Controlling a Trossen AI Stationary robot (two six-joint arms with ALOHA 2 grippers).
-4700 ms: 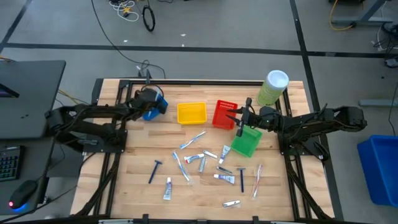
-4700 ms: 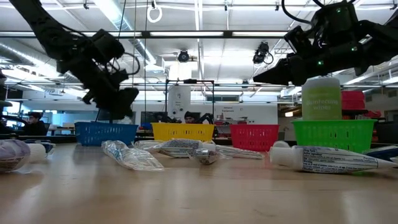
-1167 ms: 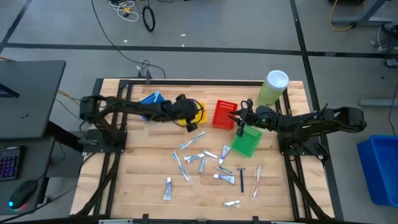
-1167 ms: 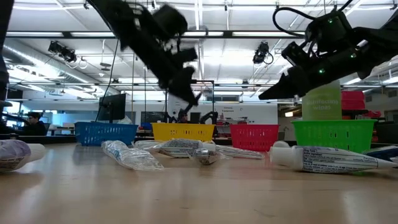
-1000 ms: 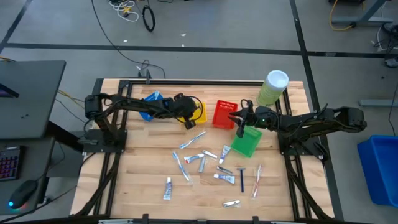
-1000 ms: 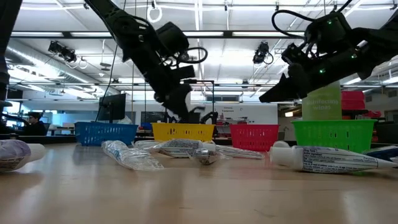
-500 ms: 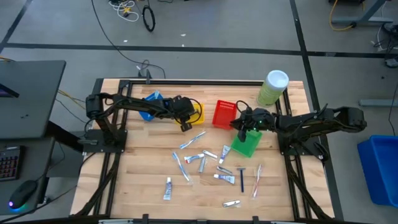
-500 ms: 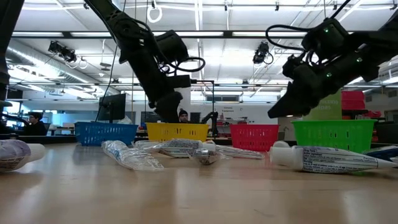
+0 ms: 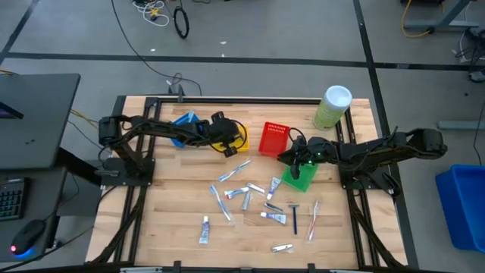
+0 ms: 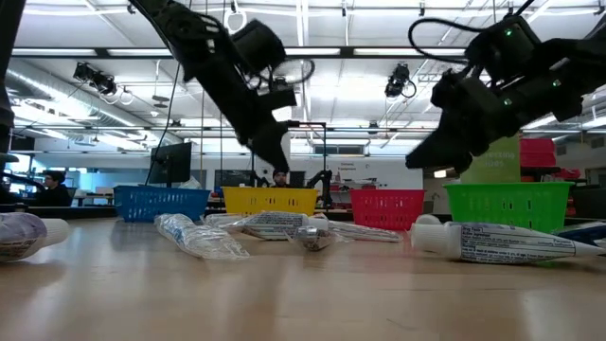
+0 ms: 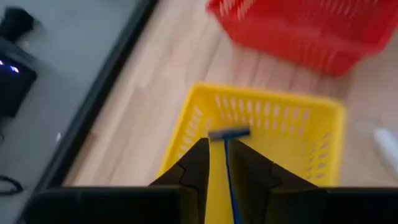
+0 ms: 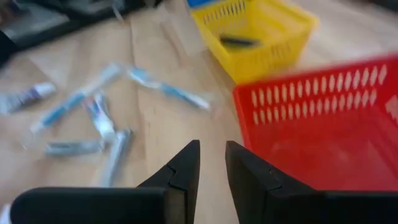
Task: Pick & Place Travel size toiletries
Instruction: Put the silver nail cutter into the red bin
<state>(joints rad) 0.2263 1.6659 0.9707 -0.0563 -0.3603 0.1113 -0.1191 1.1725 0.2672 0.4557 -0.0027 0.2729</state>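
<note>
The left claw (image 11: 217,163) hangs over the yellow slotted plastic bin (image 11: 186,134), its fingers slightly apart, and a slim blue razor (image 11: 229,163) shows in the gap between them; I cannot tell whether it is gripped. The right claw (image 12: 211,160), fingers a little apart and empty, hovers by the red slotted bin (image 12: 298,118). Small white tubes (image 9: 258,187) and pale toothbrushes (image 9: 235,170) lie scattered on the wooden surface (image 9: 167,227).

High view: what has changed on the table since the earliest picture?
The blue razor left the table's front left; it now shows over the yellow bin at the left gripper, which swung there from the blue bin. The right gripper dipped slightly by the green bin. The other toiletries and all bins stayed.
</note>
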